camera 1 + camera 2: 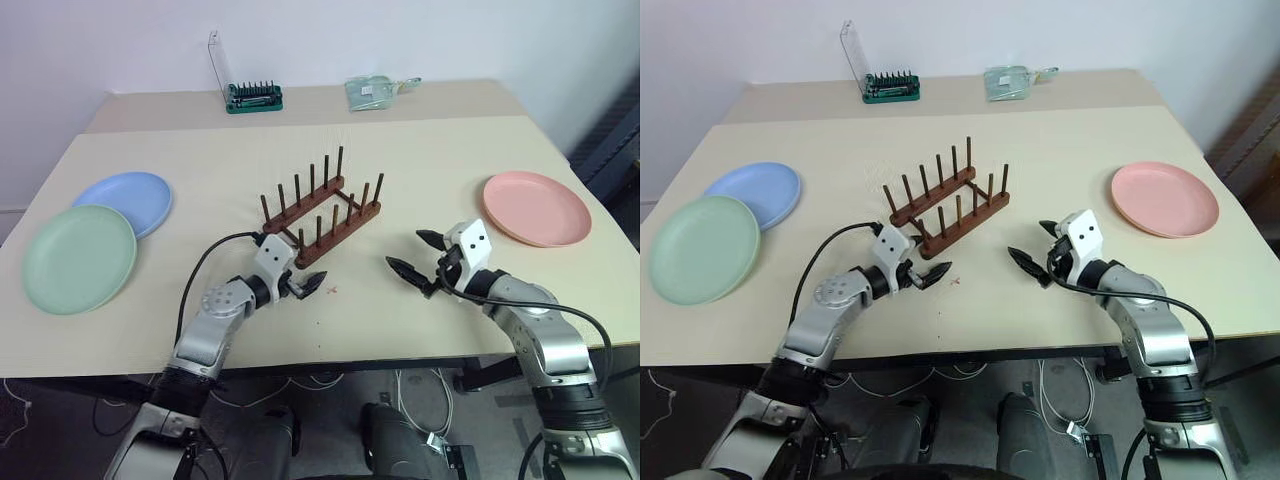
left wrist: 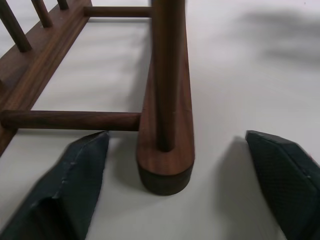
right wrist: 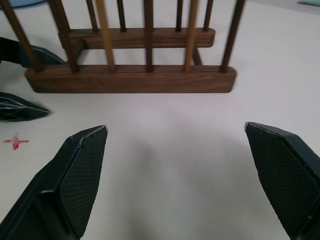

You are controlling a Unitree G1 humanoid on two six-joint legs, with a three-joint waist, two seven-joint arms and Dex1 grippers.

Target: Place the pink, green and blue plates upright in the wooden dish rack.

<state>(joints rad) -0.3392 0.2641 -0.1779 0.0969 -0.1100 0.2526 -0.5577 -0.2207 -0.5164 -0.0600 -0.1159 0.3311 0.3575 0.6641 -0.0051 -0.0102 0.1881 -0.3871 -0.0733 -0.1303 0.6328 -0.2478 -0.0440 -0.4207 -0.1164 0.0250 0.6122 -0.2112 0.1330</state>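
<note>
On the beige table [image 1: 420,160], the green plate [image 1: 78,257] lies flat at the left edge, the blue plate [image 1: 128,201] partly under its far rim. The empty wooden dish rack [image 1: 322,218] sits mid-table. The left gripper [image 1: 301,285], fingers apart, straddles the near end of one base bar. The right gripper [image 1: 418,257] is spread wide, holding nothing. The pink plate [image 1: 536,207] lies near the right edge.
</note>
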